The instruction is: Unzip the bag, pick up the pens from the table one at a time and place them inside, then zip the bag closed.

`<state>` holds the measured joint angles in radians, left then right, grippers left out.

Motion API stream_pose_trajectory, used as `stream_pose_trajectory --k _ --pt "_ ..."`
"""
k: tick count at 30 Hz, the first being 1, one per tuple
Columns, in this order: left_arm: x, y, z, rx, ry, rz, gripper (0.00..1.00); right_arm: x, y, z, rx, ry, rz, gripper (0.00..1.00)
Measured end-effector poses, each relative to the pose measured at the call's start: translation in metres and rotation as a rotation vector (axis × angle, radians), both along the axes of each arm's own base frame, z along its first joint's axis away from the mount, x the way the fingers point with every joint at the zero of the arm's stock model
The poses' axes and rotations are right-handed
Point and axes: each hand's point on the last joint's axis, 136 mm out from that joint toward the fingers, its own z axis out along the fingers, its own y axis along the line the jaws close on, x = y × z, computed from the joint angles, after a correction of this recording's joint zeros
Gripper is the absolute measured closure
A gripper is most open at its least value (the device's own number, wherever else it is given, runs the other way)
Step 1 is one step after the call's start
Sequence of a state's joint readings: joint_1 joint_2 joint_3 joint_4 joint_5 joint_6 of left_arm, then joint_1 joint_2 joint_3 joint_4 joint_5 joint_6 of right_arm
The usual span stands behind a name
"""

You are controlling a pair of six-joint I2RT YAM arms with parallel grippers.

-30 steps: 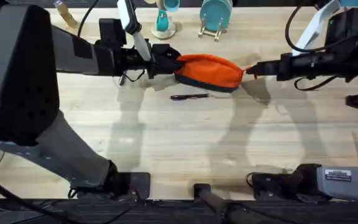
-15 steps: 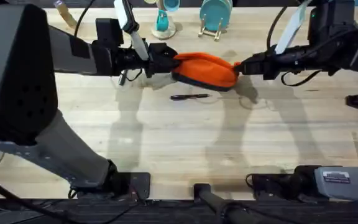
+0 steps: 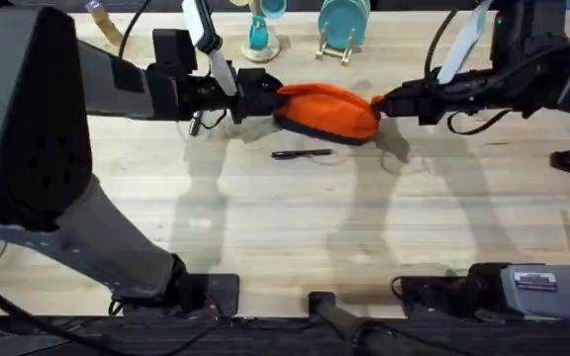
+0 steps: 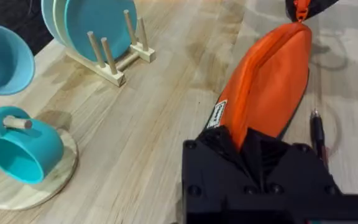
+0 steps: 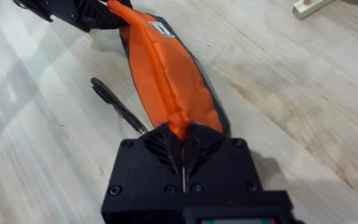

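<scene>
Holding the bag [image 3: 330,111] by both ends, at the far side of the counter [image 3: 295,227]. Stretched long-ways, left to right, straight from one gripper to the other. Hard to tell if resting on the wood or lifted just off it.

Pinched at the left end by the left gripper [image 3: 270,99], pressed tight on the orange cloth at the corner. Pinched at the right end by the right gripper [image 3: 384,103], pressed together on the tip of the bag, right where the zipper line ends. Probably on the zipper tab, but too hidden to be sure.

Looking down the top of the bag from the right wrist: one long seam, closed all the way, as far as can be seen, running away toward the left gripper.

So, most likely, time to unzip. Needs a pull by the right gripper along that seam, toward the left gripper, with the left end held firm so the bag does not slide or fold. Must go straight along the long line of the bag, not sideways, or the cloth may bunch up.

Just in front of the bag, on the near side: one black pen [image 3: 302,154], lying flat on the counter, almost the same way as the bag, not touching it. Close to both grippers, a bit nearer the left one.
</scene>
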<state>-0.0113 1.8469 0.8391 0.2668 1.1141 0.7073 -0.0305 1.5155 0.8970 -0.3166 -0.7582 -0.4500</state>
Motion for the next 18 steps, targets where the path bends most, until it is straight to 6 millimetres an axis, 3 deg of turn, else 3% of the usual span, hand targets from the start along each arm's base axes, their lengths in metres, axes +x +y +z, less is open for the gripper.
stream_pose_trajectory --k 18 --pt "0.000 0.000 0.000 0.001 0.000 0.001 0.959 0.012 0.033 0.016 -0.006 -0.152 0.093 0.971"
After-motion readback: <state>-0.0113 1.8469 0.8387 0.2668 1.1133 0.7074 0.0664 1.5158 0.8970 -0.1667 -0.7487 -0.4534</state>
